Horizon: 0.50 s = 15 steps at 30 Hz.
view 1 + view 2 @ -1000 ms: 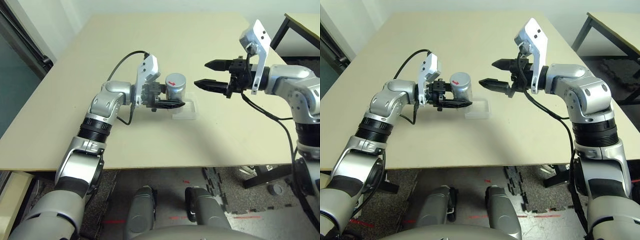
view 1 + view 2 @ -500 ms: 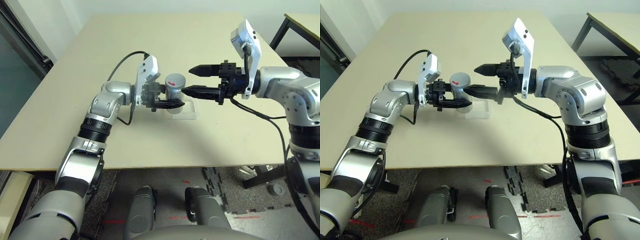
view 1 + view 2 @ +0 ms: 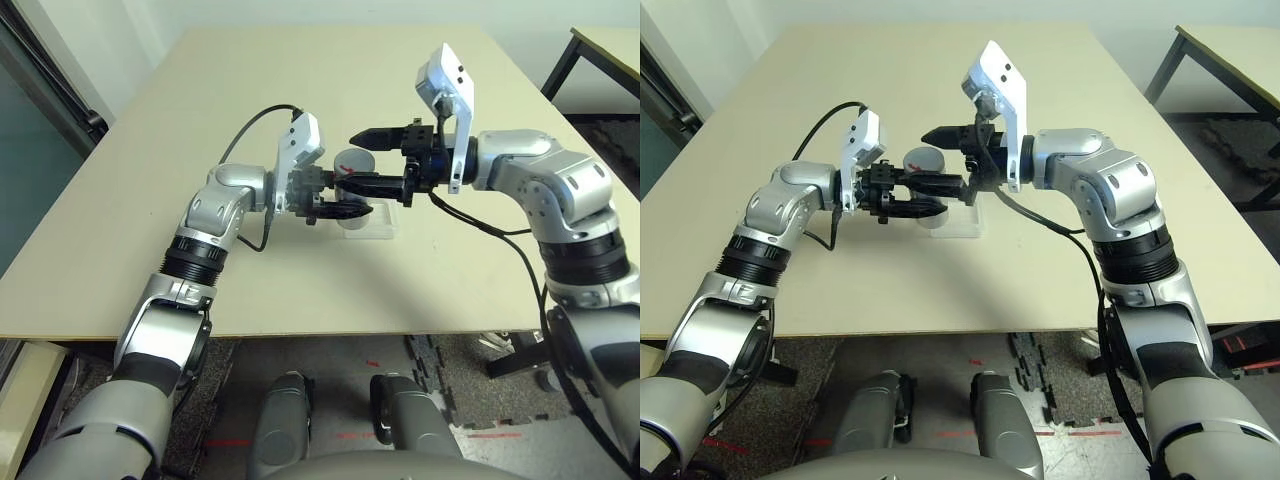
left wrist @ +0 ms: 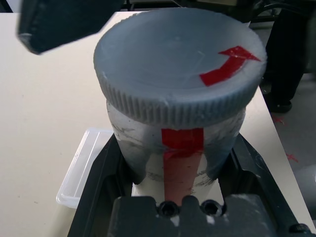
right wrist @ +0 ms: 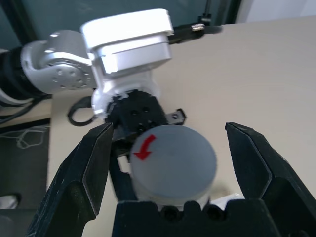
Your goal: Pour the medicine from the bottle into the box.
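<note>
A: Step? Uncapping. Left gripper clamped round the bottle, held up beside the box.
B: Right gripper spread wide, straddling the cap, untouched. Next, I reckon: close, twist.

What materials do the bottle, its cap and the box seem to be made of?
Bottle: probably plastic, matt silver-grey, scuffed, with red tape. Cap: likely moulded plastic, dull grey, with a ribbed edge and a red arrow. Box: clear, glossy plastic; the table shows through.
</note>
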### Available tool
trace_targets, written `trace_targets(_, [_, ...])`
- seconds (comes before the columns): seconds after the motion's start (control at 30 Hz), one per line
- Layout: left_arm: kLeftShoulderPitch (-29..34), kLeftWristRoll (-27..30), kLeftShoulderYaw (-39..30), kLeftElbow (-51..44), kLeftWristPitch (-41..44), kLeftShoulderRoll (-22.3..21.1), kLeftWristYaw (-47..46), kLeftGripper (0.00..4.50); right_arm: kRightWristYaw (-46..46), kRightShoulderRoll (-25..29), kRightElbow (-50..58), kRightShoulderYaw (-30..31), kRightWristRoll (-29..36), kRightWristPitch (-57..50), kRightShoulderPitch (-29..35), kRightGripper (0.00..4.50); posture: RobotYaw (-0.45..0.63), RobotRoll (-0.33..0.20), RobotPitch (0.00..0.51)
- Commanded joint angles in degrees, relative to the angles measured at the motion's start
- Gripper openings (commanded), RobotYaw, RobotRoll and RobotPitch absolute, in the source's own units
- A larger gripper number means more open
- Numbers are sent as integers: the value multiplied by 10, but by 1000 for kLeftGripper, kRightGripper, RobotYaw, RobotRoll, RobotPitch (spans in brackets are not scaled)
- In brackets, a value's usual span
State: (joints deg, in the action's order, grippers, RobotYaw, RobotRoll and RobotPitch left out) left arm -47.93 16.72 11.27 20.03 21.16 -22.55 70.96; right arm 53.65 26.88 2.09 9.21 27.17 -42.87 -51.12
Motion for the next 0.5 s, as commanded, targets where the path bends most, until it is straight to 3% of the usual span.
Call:
trace_targets(0.03, [-2, -5, 4, -1, -3, 4, 0, 2463, 9, -4, -7, 14, -13, 14, -5, 4500, 37, 0, 98])
trace_targets(0.17, [-3, -6, 3, 2, -4, 4, 0, 2463, 12, -7, -8, 16, -19, 17, -3, 4500, 36, 0, 97])
trace_targets(0.27, [-4, -6, 3, 3, -4, 4, 1, 2463, 12, -10, -7, 15, -21, 17, -2, 3885, 35, 0, 97])
trace_targets(0.37, [-5, -8, 4, 7, -6, 4, 1, 2463, 14, -8, -1, 13, -19, 11, -1, 2754, 32, 0, 98])
trace_targets(0.5, [-4, -11, 4, 12, -9, 4, 1, 2463, 13, -6, 2, 8, -15, 3, -5, 2594, 30, 0, 97])
